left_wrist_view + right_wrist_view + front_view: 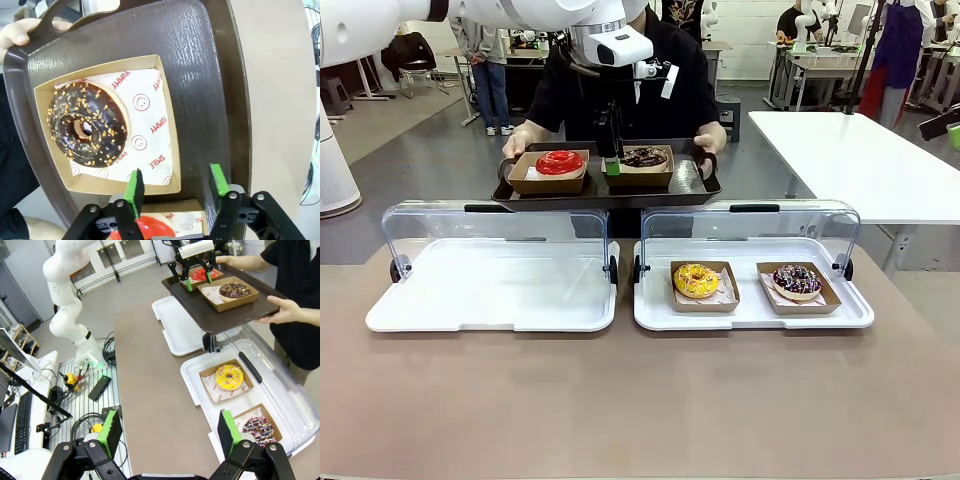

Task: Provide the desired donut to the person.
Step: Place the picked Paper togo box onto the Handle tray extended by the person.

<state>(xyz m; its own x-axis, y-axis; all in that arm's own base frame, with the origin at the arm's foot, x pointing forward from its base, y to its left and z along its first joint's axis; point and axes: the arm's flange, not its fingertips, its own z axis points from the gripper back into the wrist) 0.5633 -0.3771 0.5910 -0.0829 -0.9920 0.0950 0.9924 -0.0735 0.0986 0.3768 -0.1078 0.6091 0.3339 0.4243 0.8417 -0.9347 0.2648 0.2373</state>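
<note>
The person [620,90] holds a brown tray [605,192] with two boxed donuts.

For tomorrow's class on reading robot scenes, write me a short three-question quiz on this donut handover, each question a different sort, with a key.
1. True or false: the chocolate donut lies in a cardboard box on the brown tray that the person holds.
2. Multiple choice: the yellow donut sits in A) the brown tray, B) the right white tray, C) the left white tray.
3. Fill in: the left gripper hangs above the brown tray with its fingers ____.

Key: 1 true; 2 B; 3 open, holding nothing.
</note>
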